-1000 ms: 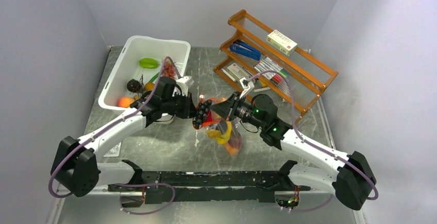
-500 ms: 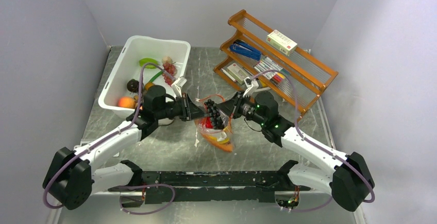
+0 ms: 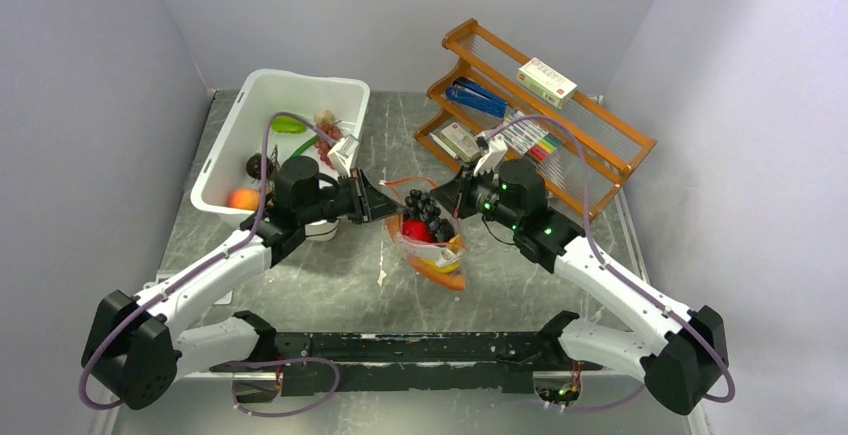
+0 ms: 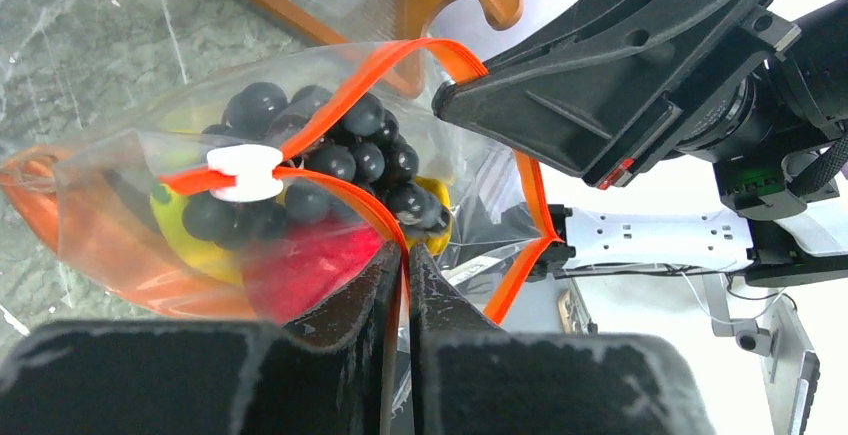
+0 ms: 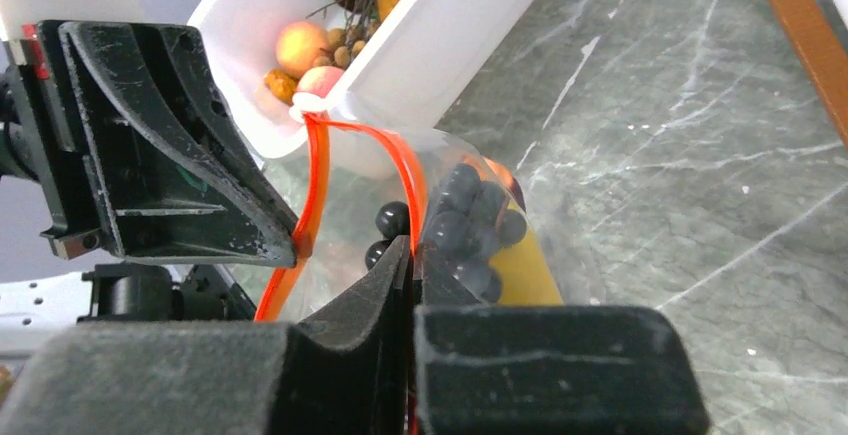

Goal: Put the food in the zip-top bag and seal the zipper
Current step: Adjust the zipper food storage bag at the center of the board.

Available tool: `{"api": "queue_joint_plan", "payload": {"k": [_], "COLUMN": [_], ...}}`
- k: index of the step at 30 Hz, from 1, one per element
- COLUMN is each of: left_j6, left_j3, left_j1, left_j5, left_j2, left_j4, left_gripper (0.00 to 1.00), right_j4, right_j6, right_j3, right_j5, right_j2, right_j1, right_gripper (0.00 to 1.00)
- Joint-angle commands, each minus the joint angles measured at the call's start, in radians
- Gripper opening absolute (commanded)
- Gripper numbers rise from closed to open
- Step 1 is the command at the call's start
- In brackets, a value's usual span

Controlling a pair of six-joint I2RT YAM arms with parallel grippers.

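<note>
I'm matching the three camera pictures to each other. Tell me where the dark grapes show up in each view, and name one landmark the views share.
Top external: dark grapes at centre, uppermost in the zip-top bag.
Left wrist: dark grapes left of centre, seen through the clear bag.
Right wrist: dark grapes at centre, inside the bag.
Shared landmark: the zipper, orange-red in all three views.

Overhead camera looks down; opposed wrist cameras closely share the zip-top bag (image 4: 110,225).
</note>
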Motion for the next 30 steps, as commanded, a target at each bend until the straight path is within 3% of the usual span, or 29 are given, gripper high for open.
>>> {"api": "queue_joint_plan", "payload": {"k": [1,6,12,19,25,27,30], "left_j6": [-0.010,-0.044,-0.026,-0.002,0.037,0.141,0.421], "left_j3": [0.027,0.033,0.111,0.094,0.118,0.192,0.296], "left_j1": [-0.009,-0.014,-0.027,-0.037,-0.037,-0.036,-0.037], "left_j5": [0.005,0.023,-0.002,-0.076,-0.030,-0.038,-0.122], "left_j2": [0.010,0.043,0.032,-0.030,0.000,-0.006,-0.039], "left_j4": [0.052,0.108,0.035,-0.018,-0.055,-0.173,-0.363], "left_gripper": [0.07,0.07,0.07,0.07,0.08,0.16,0.37], "right_j4": [-0.080,0.000,-0.041,-0.067,-0.017,-0.049,-0.088], "right_j6": [-0.070,-0.034,-0.014,-0.037,-0.036,-0.074,-0.120], "right_j3": [0.014,-0.042,0.124,0.072,0.054,0.078,0.104], "right_j5": [0.048,-0.008,-0.198,-0.190,-0.229,-0.207,-0.230], "right_j2": [-0.002,0.047,0.009,0.028,0.058,0.065,0.088], "right_j1": [-0.006,-0.006,-0.006,-0.006,-0.008,-0.011,-0.026], "right_gripper": [0.00,0.00,0.00,0.00,0.00,0.00,0.00]}}
